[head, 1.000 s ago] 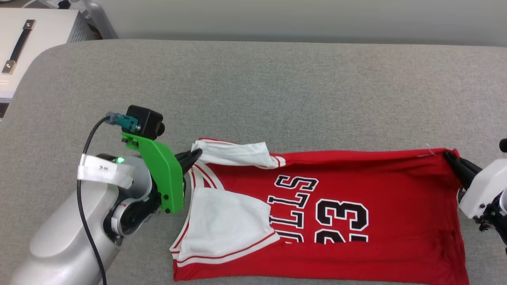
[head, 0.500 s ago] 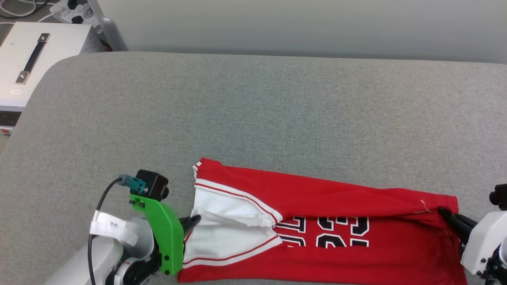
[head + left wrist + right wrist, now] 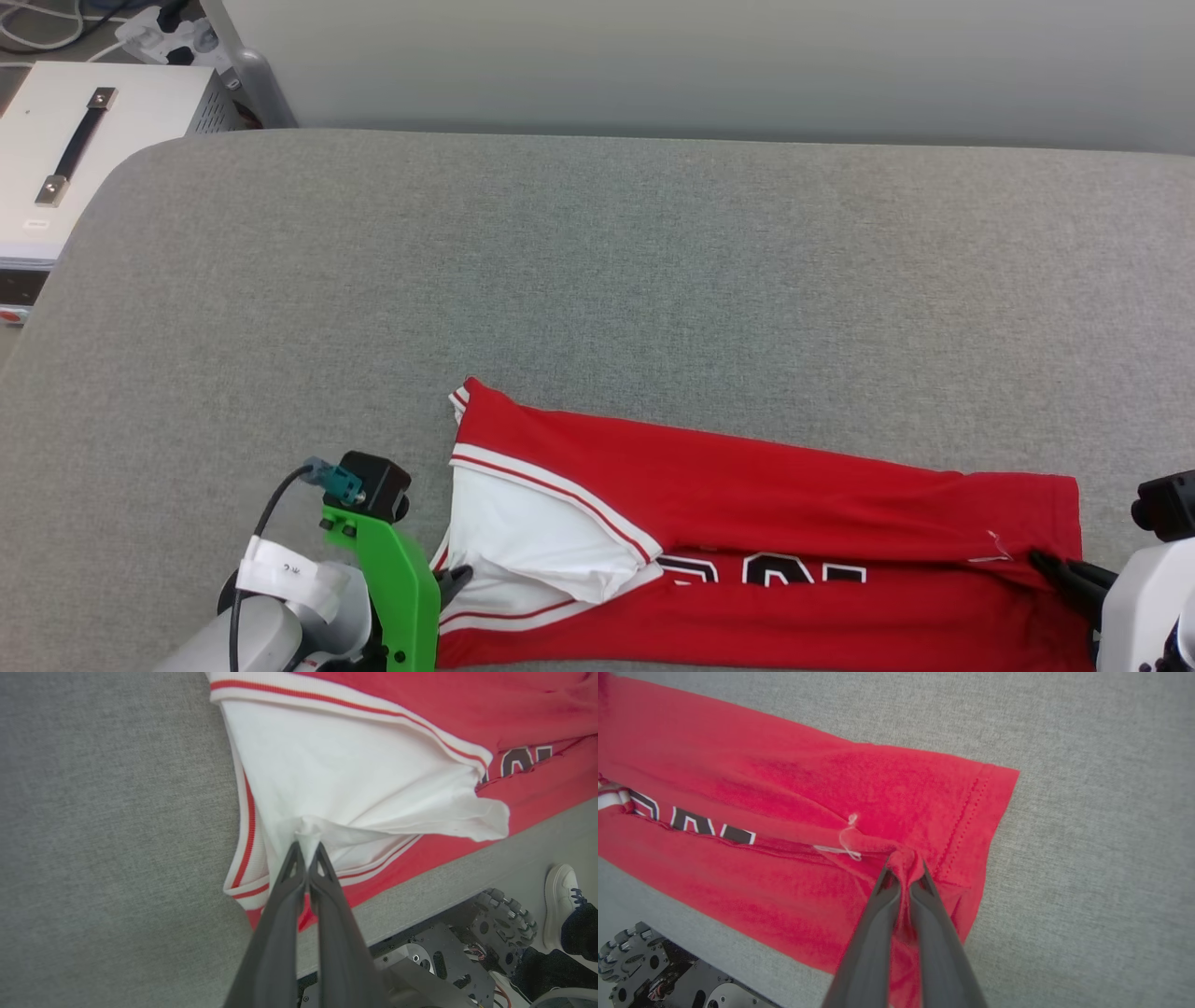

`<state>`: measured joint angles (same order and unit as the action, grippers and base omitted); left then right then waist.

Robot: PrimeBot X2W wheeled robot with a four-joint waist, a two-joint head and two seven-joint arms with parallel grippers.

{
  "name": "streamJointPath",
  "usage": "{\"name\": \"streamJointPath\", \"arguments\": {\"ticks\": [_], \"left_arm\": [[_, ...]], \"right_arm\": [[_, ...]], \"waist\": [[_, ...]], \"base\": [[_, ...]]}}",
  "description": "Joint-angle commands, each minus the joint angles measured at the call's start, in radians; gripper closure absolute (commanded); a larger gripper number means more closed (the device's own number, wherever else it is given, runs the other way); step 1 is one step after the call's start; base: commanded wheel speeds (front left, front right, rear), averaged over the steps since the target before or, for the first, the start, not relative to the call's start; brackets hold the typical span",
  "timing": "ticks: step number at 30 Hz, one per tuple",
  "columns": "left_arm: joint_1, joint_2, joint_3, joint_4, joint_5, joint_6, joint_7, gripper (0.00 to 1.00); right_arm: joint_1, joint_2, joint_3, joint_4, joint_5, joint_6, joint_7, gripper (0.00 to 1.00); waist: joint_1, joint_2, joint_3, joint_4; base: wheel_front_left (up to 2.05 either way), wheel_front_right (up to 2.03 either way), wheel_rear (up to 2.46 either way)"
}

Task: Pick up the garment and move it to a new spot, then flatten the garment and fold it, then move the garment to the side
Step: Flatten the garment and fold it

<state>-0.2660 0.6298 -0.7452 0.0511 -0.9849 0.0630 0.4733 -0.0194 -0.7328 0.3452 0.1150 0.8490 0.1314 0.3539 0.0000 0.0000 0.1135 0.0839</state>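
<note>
The garment (image 3: 747, 485) is a red jersey with white sleeves, stretched sideways along the near edge of the grey cushion. Its far half is folded over toward me, so just the tops of the black lettering (image 3: 803, 571) peek out. My left gripper (image 3: 457, 579) is shut on the white sleeve cloth (image 3: 308, 833) at the jersey's left end. My right gripper (image 3: 1050, 565) is shut on a bunched red hem corner (image 3: 906, 858) at the right end. The garment (image 3: 784, 812) lies flat beyond those fingers, a loose white thread (image 3: 845, 842) near the pinch.
The grey cushion (image 3: 607, 280) extends far and wide beyond the jersey. A white box with a black handle (image 3: 65, 140) sits off its far left corner. Below the cushion's near edge are the robot's wheeled base (image 3: 490, 914) and a person's shoe (image 3: 560, 891).
Both grippers have drawn the jersey's far edge toward me, folding it over itself; most of the lettering and number is now covered. The head camera also tilted, showing more of the far cushion.
</note>
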Motion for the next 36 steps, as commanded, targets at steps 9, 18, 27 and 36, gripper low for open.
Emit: {"name": "streamJointPath", "arguments": {"ticks": [9,18,27,36], "left_arm": [[-0.004,-0.017,-0.028,0.046,0.027,-0.014,-0.002,1.00],[-0.003,-0.032,-0.046,0.077,0.045,-0.024,-0.021,0.00],[0.050,-0.034,0.036,0.012,0.028,0.026,-0.168,0.00],[0.063,-0.068,0.131,-0.017,0.138,0.053,-0.506,0.00]], "right_arm": [[-0.003,-0.015,0.039,-0.004,-0.009,-0.001,0.003,0.84],[-0.012,-0.015,0.063,0.017,-0.002,-0.001,0.003,0.00],[0.050,-0.013,-0.032,-0.049,0.064,-0.001,0.059,0.00],[0.122,0.081,-0.258,-0.085,0.067,-0.001,0.205,0.00]], "waist": [[0.0000,0.0000,0.033,0.000],[0.0000,0.0000,0.011,0.001],[0.0000,0.0000,-0.047,-0.014],[0.0000,0.0000,-0.047,-0.012]], "base": [[0.00,0.00,0.00],[0.00,0.00,0.00],[0.00,0.00,0.00],[0.00,0.00,0.00]]}}
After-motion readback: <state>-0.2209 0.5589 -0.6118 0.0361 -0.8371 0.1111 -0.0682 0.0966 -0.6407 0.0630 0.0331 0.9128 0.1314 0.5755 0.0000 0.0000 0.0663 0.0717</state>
